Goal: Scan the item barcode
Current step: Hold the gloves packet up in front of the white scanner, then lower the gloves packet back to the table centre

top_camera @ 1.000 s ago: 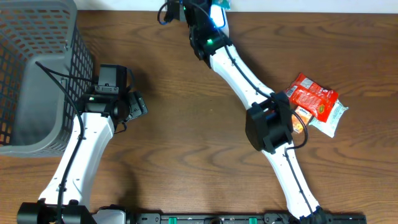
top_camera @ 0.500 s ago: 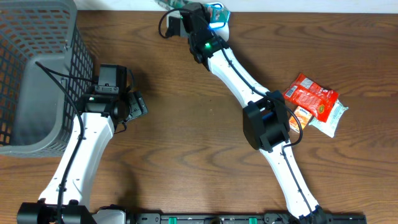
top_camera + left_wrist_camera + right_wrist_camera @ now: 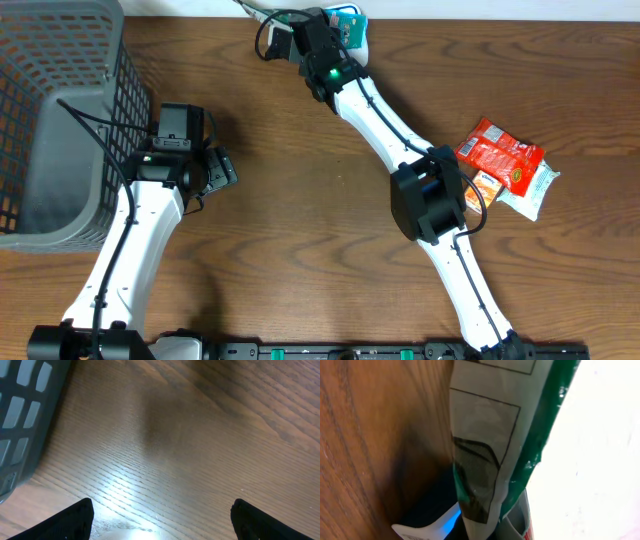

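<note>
One thin green-and-white packet [image 3: 485, 450] hangs pinched in the clenched right gripper [image 3: 335, 27] at the table's [image 3: 300, 220] far edge. It looks light, limp and slick, best held by a sealed edge. Its black-lined panels show no readable writing. Red snack packs [image 3: 505, 160] lie bunched together, their print too small to read. The left gripper [image 3: 162, 519] is spread wide and empty beside the basket [image 3: 60, 120].

Basket [image 3: 30, 60] lies far left; snack packets [image 3: 503, 160] lie right.
</note>
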You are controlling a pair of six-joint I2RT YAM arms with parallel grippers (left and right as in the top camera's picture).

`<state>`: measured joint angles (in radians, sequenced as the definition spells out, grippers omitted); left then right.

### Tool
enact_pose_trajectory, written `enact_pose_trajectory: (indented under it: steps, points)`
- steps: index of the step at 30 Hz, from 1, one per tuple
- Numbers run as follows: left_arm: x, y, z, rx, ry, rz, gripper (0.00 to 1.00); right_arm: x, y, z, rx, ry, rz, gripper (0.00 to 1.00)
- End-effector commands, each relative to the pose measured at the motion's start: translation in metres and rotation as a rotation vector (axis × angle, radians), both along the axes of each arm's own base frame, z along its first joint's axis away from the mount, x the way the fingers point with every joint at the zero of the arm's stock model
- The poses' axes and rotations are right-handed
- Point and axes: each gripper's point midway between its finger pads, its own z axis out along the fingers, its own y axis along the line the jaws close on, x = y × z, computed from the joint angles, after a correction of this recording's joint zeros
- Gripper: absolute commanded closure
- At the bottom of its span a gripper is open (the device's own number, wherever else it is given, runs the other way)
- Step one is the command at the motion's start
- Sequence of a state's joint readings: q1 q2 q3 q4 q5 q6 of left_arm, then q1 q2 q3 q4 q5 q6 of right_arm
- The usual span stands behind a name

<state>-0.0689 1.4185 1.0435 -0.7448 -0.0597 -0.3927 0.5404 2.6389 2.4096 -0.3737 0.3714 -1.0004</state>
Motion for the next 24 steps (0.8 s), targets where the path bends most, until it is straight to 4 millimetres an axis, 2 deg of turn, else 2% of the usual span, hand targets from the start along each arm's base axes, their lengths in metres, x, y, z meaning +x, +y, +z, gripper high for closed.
enact_pose_trajectory:
  steps: [1, 4, 9, 12, 14, 18, 24]
  points:
    - [0.001, 0.004, 0.000, 0.018, 0.001, 0.012, 0.12, -0.003, -0.004, 0.088, 0.240, -0.086, -0.087, 0.99]
    - [0.001, 0.004, 0.000, 0.018, 0.001, 0.012, 0.12, -0.016, -0.016, 0.133, 0.351, -0.089, -0.146, 0.99]
    - [0.001, 0.004, 0.000, 0.015, 0.000, 0.020, 0.12, -0.059, -0.045, 0.193, 0.510, -0.022, -0.263, 0.99]
    - [0.001, 0.004, 0.000, 0.014, 0.000, 0.022, 0.11, -0.092, -0.066, 0.214, 0.561, 0.063, -0.304, 0.99]
    - [0.001, 0.004, 0.000, 0.014, 0.000, 0.022, 0.12, -0.113, -0.079, 0.220, 0.595, 0.135, -0.334, 0.99]
    - [0.001, 0.004, 0.000, 0.014, 0.000, 0.022, 0.12, -0.152, -0.106, 0.208, 0.664, 0.343, -0.422, 0.99]
    - [0.001, 0.004, 0.000, 0.013, 0.000, 0.022, 0.12, -0.202, -0.126, 0.149, 0.698, 0.763, -0.528, 0.99]
